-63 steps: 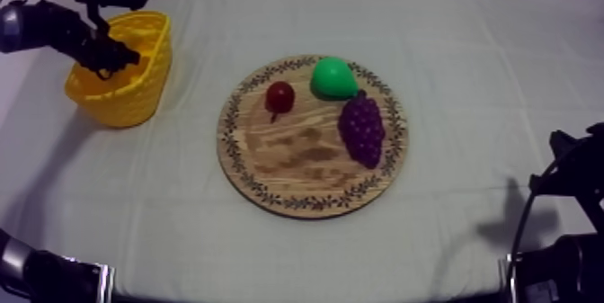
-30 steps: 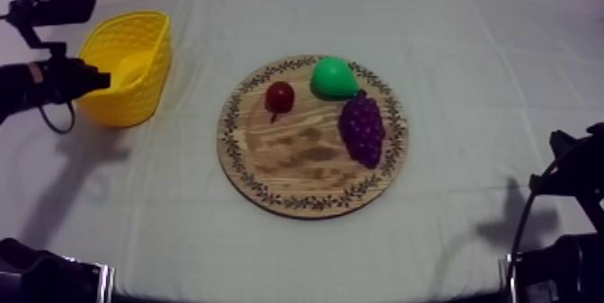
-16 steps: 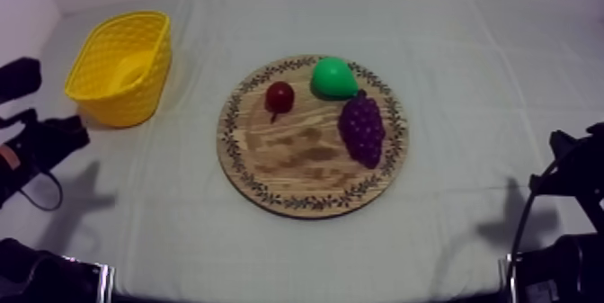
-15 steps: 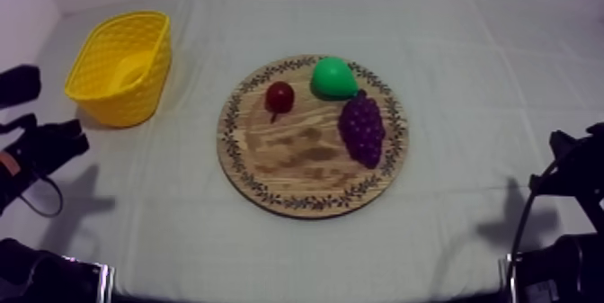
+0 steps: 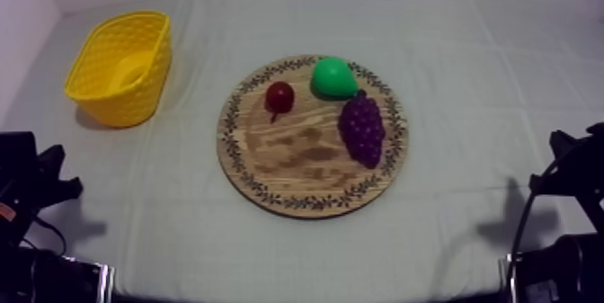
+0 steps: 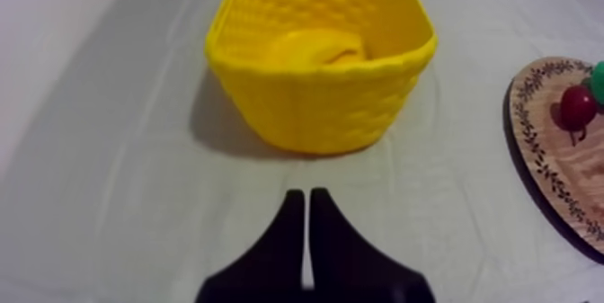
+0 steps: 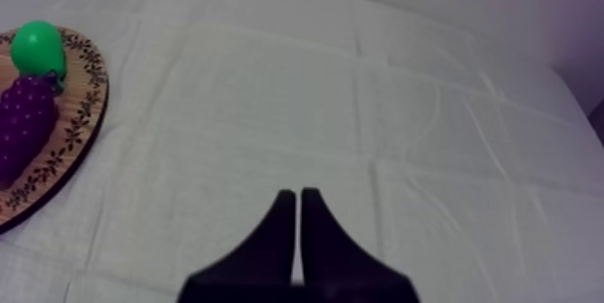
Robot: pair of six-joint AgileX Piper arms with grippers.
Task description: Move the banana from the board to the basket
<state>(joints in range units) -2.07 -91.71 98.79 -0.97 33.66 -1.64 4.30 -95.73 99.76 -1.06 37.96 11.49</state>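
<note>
The banana (image 5: pixel 131 69) lies inside the yellow basket (image 5: pixel 106 100) at the table's far left. In the left wrist view the banana (image 6: pixel 314 49) rests against the basket's (image 6: pixel 319 113) near wall. My left gripper (image 6: pixel 301 200) is shut on nothing, well above the cloth in front of the basket and apart from it. The left arm (image 5: pixel 34 188) sits at the left edge. My right gripper (image 7: pixel 294 199) is also shut and empty, over bare cloth to the right of the wooden board (image 7: pixel 70 131). The right arm (image 5: pixel 568 176) rests at the lower right.
The round wooden board (image 5: pixel 297 158) at mid-table holds a small red fruit (image 5: pixel 279 97), a green pear (image 5: pixel 333 78) and purple grapes (image 5: pixel 362 128). The board's rim (image 6: pixel 539 149) and the red fruit (image 6: pixel 578 107) lie to the right of the basket.
My left arm has drawn back from the basket toward the table's lower left. The banana stays in the basket. The right arm has not moved.
</note>
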